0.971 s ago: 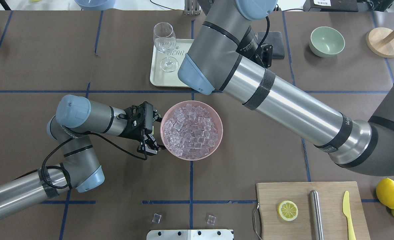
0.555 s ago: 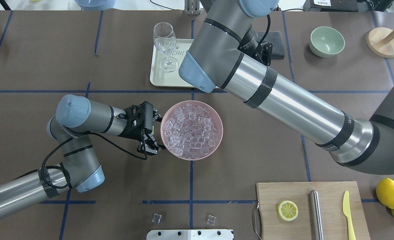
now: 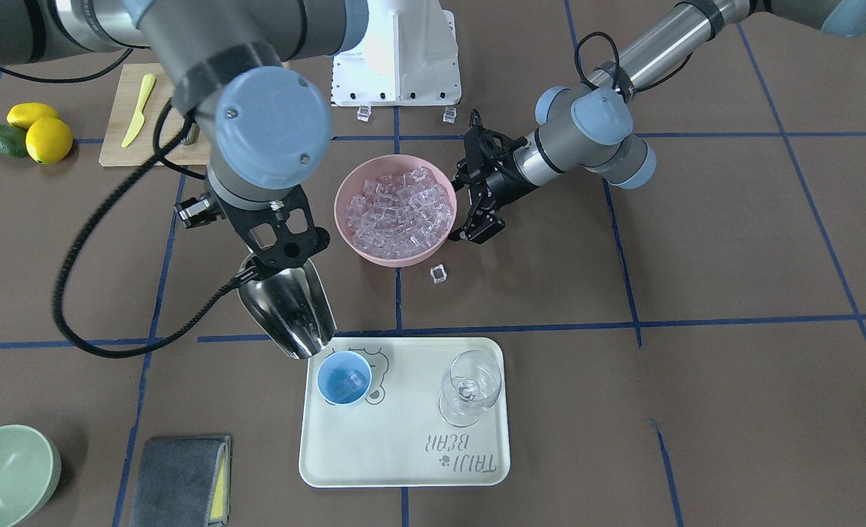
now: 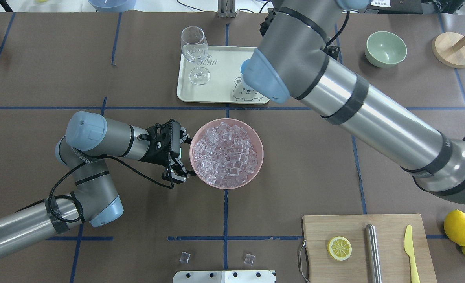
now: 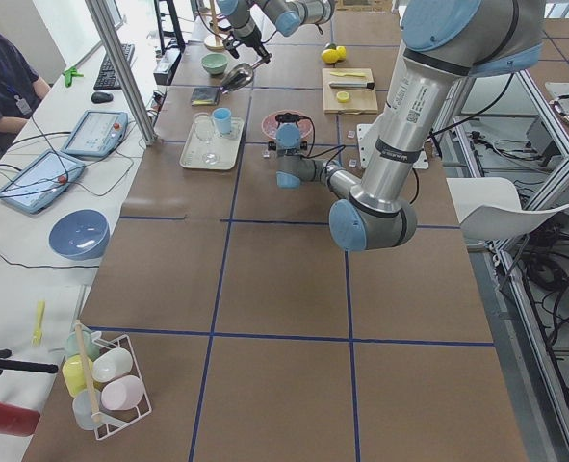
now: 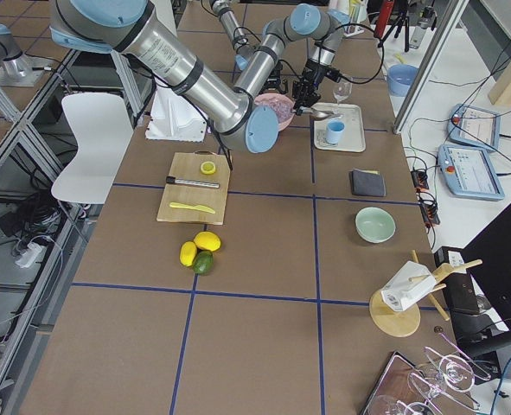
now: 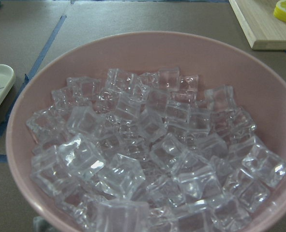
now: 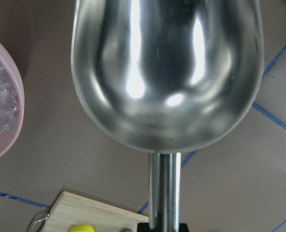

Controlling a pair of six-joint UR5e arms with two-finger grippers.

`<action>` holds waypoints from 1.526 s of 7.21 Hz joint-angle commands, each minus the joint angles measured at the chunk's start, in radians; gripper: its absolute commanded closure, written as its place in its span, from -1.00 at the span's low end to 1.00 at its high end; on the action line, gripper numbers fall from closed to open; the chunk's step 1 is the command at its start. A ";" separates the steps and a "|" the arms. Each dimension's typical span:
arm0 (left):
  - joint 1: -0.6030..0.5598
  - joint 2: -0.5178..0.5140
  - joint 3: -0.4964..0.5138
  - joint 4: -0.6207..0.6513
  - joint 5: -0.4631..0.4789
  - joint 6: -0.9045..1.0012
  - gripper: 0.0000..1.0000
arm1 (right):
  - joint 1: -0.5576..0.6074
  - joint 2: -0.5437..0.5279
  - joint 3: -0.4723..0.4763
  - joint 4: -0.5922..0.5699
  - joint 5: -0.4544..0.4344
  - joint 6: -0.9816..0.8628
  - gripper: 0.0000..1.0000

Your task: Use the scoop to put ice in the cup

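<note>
The ice (image 3: 396, 208) fills a pink bowl (image 3: 385, 256) at mid-table and also shows in the left wrist view (image 7: 147, 150). My right gripper (image 3: 280, 252) is shut on the handle of the steel scoop (image 3: 286, 307). The scoop tilts down, its lip just beside the light-blue cup (image 3: 344, 378) on the tray. The scoop's trough (image 8: 167, 72) is empty. The cup holds a little ice. My left gripper (image 4: 184, 157) is open, its fingers spread along the bowl's left side. In the overhead view my right arm hides most of the cup.
A wine glass (image 3: 469, 388) stands on the cream tray (image 3: 403, 454) beside the cup. Loose ice cubes lie by the bowl (image 3: 438, 274) and near my base (image 4: 184, 257). A cutting board (image 4: 334, 228) holds a lemon slice, a steel tube (image 4: 373, 251) and a yellow knife. A green bowl (image 4: 386, 48) stands at the far right.
My right arm has swung to the right in the overhead view, uncovering the bear print on the tray. My left arm and the pink bowl have not moved.
</note>
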 commanded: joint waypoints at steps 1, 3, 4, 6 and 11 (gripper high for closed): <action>-0.001 0.000 -0.004 0.000 0.000 -0.001 -1.00 | 0.040 -0.172 0.229 0.001 0.030 0.038 1.00; -0.001 0.000 -0.009 0.000 0.000 -0.003 -1.00 | 0.046 -0.390 0.423 0.043 0.047 0.165 1.00; 0.000 0.000 -0.009 -0.002 0.000 -0.003 -1.00 | 0.046 -0.451 0.454 0.063 0.085 0.281 1.00; 0.000 0.000 -0.020 0.000 0.000 -0.004 -1.00 | 0.046 -0.606 0.456 0.242 0.140 0.400 1.00; 0.002 0.008 -0.017 0.003 0.000 0.000 -1.00 | -0.006 -0.944 0.448 0.808 0.202 0.667 1.00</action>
